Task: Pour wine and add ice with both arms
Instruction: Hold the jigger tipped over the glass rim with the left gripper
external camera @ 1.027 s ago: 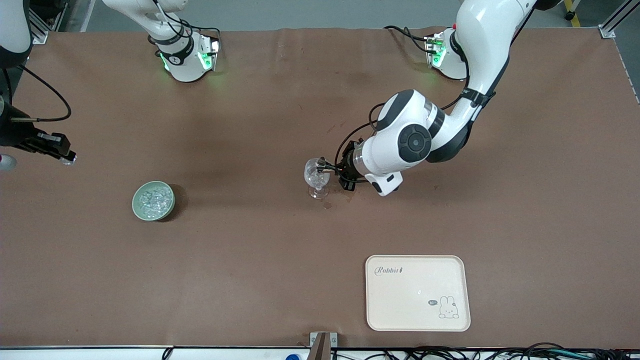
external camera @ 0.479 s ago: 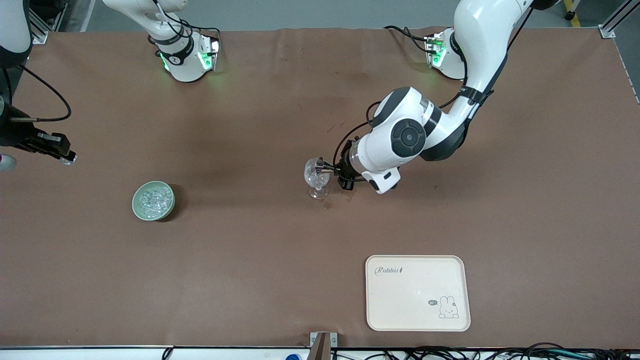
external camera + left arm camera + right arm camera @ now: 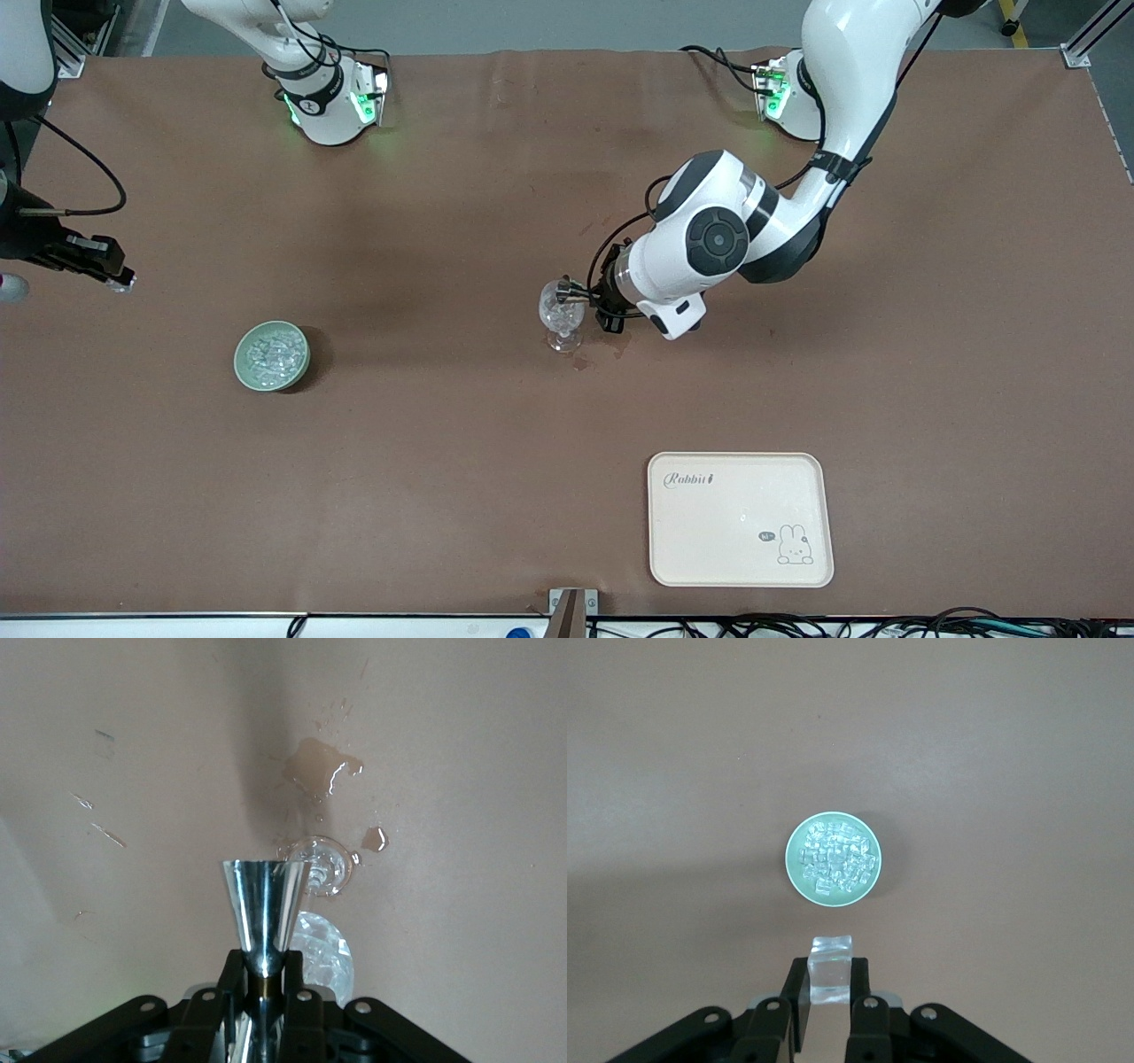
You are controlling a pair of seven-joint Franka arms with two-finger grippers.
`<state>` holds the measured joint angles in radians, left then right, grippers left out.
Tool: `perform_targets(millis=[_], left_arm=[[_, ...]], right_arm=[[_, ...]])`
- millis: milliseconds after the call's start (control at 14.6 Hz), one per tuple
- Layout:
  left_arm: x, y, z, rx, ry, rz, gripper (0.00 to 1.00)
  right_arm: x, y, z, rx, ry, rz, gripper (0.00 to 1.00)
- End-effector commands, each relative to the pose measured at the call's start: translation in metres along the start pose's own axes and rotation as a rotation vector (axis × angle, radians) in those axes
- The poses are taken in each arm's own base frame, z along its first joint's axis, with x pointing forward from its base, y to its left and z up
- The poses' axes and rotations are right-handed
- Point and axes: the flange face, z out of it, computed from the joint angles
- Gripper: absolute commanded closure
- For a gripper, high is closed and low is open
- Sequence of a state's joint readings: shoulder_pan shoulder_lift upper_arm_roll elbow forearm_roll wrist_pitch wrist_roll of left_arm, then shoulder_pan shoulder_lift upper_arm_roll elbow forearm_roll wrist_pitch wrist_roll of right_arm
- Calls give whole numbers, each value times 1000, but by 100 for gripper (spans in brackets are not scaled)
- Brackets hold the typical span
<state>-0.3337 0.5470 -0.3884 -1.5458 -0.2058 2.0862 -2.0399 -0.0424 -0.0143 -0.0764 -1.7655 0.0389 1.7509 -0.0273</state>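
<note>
Small clear glittering ice lumps (image 3: 271,355) (image 3: 835,858) heaped in pale green round bowl (image 3: 244,369) (image 3: 796,877), toward right arm's end of brown table (image 3: 443,461), at about 9 o'clock from clear stemmed glass (image 3: 558,315) (image 3: 321,865). Wet amber spill (image 3: 321,766) beside glass foot. Left gripper (image 3: 580,299) (image 3: 263,979) over glass, clamped on shiny silver cone-shaped jigger (image 3: 263,904), tilted at glass mouth. Right gripper (image 3: 117,282) (image 3: 829,988) at about 10 o'clock from bowl, aloft near table end, closed on clear square ice cube (image 3: 831,967). Cream rectangular tray with rabbit print (image 3: 740,532) at about 5 o'clock from glass, nearer front camera.
</note>
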Motion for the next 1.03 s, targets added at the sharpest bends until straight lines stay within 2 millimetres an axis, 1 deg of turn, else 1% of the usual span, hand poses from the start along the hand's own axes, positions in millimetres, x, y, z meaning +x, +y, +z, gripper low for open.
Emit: perform_targets(millis=[0,68,342,479,548,685,822,959], left_arm=[[-5,-4,-12,-33,68,-17,100],[-8,-7,-9,-32,88,-15,100],[-10,-9,-7,-23,94,-11,100],[-8,-8,-8,-23,93,-11,100],[-4,-5,-9,-19,84,-13,100],[-1,-4,-10,5,47,-17,100],[4,4,-21,37,-60,-18,100],[22,16,-40,55,-185,-21,100]], right_arm=[[-8,1,-6,-10,6,-8,93],[-8,1,-6,-10,6,-8,93],[-7,1,-5,-8,5,-8,93],[-7,1,-5,-10,5,-8,93],[-7,1,-5,-10,6,-8,93],[-6,1,-4,-10,6,-8,93],[-6,1,-4,-10,6,-9,93],[-6,1,-6,-10,9,-10,93]])
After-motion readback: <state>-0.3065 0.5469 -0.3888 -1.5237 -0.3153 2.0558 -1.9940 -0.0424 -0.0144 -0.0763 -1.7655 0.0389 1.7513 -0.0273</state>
